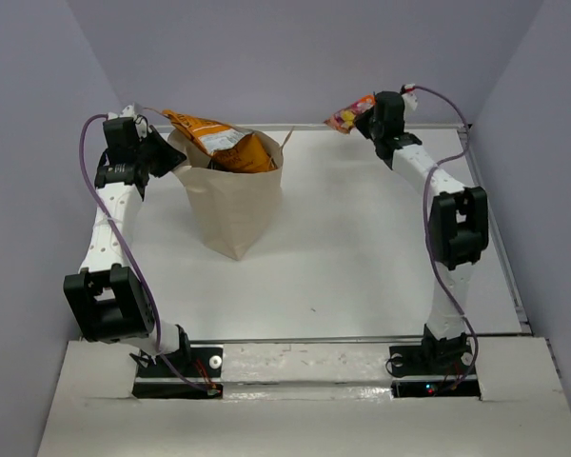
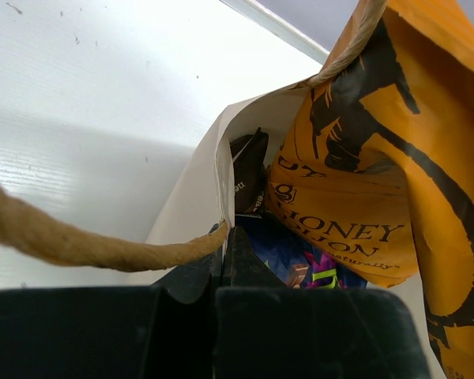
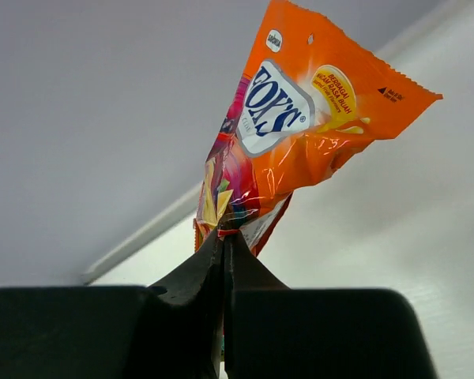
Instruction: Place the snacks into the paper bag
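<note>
White table [image 1: 362, 238], left jaws pinch paper bag [image 1: 230, 209] — right jaws grip red-orange packet [image 3: 300, 134]

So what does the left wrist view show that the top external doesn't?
Only left wrist: the dark brown packet and purple packet inside, and the left gripper shut on the rim of the paper bag. Only top external: the right gripper holding the red-orange packet, away from the bag. Both: the orange packet sticking out of the bag.

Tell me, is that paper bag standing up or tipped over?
Standing upright. The paper bag rests on its base, mouth open upward, an orange packet poking out; the left gripper pinches its rim.
</note>
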